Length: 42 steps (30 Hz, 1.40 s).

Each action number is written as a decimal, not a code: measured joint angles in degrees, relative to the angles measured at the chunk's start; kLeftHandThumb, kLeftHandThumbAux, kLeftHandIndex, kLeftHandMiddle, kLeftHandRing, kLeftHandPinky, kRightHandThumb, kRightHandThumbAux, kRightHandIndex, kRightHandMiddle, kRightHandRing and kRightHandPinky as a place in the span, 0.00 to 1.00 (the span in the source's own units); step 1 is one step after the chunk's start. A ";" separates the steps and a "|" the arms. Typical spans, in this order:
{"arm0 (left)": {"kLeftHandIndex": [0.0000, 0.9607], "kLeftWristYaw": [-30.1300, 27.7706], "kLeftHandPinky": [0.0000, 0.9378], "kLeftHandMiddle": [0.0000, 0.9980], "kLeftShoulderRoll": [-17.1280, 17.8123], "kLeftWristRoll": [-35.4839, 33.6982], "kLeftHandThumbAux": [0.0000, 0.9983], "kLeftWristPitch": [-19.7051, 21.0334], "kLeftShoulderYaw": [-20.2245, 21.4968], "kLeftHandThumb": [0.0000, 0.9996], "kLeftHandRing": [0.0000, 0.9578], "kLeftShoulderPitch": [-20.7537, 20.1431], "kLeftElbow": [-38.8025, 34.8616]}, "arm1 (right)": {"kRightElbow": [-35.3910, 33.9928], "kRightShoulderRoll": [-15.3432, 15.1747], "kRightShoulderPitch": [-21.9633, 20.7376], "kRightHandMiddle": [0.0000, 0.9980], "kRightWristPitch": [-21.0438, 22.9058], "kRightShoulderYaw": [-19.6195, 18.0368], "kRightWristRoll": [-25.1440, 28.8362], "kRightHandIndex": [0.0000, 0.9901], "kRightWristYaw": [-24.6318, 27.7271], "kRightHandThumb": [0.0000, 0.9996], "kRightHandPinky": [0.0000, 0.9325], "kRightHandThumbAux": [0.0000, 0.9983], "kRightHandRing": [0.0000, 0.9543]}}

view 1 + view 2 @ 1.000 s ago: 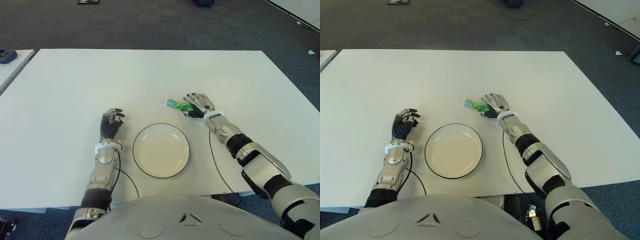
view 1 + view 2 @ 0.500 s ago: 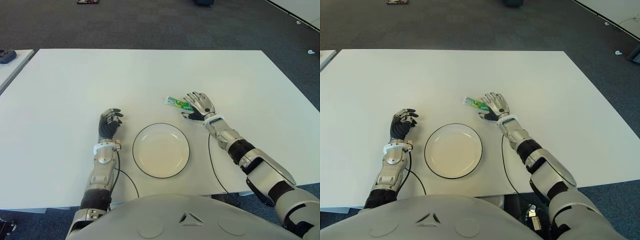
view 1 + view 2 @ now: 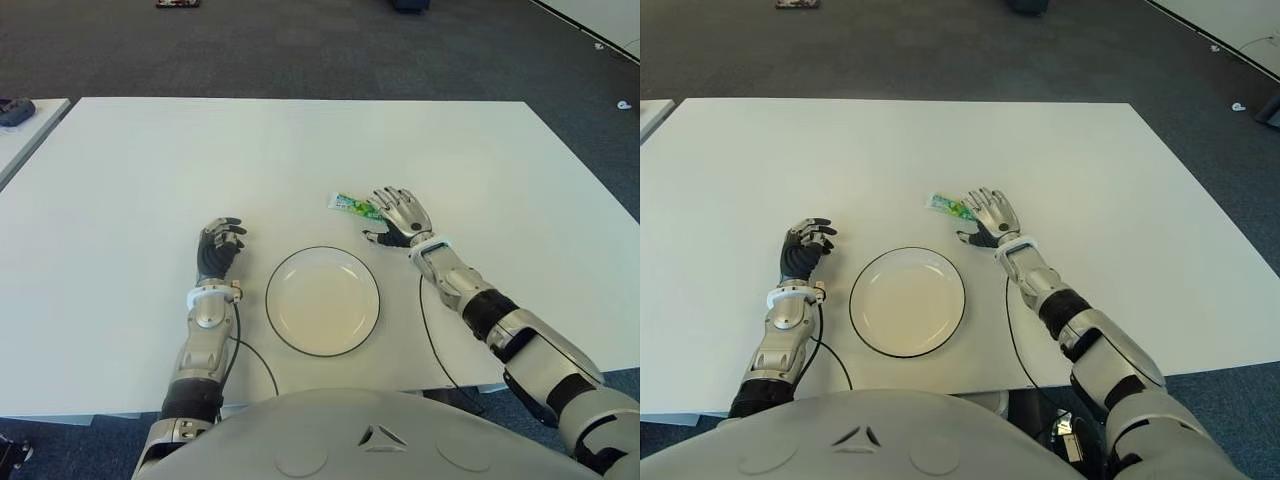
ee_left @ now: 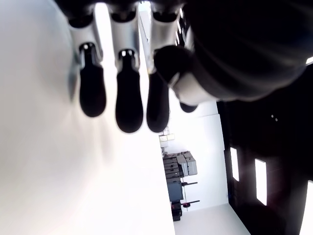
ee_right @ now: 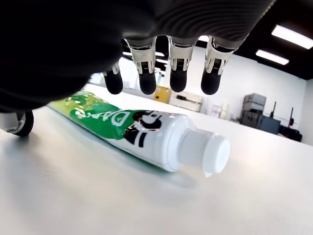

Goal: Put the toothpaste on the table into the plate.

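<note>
White table (image 3: 300, 150), dark carpet floor (image 3: 300, 45), second table's corner (image 3: 25, 125) at left

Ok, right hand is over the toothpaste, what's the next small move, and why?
Probably lower the right hand and curl its fingers around the toothpaste: the tube lies flat on the table, fingers spread above it, not gripping yet.

Toothpaste (image 5: 132, 128): green-and-white tube, white cap on, lying flat on the desk (image 3: 300, 160), just beyond the plate (image 3: 322, 300). Plate: white, dark-rimmed, round, holding nothing.
</note>
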 measured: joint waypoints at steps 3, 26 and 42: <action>0.42 0.00 0.61 0.49 0.00 -0.02 0.68 0.12 0.01 0.83 0.64 -0.02 -0.01 | -1.72 -0.61 0.97 0.00 0.03 0.01 -0.18 0.00 0.23 0.27 0.00 0.62 0.00; 0.41 0.00 0.63 0.50 -0.05 -0.89 0.68 0.12 0.12 0.83 0.65 0.02 -0.01 | -5.55 -1.83 3.39 0.00 0.06 -0.42 -0.87 0.00 0.76 0.30 0.00 0.63 0.00; 0.42 -0.01 0.62 0.49 0.14 -0.93 0.68 -0.46 0.30 0.83 0.65 0.49 -0.05 | 5.43 0.83 -0.67 0.00 -9.41 -3.35 2.95 0.00 -3.64 0.36 0.00 0.63 0.00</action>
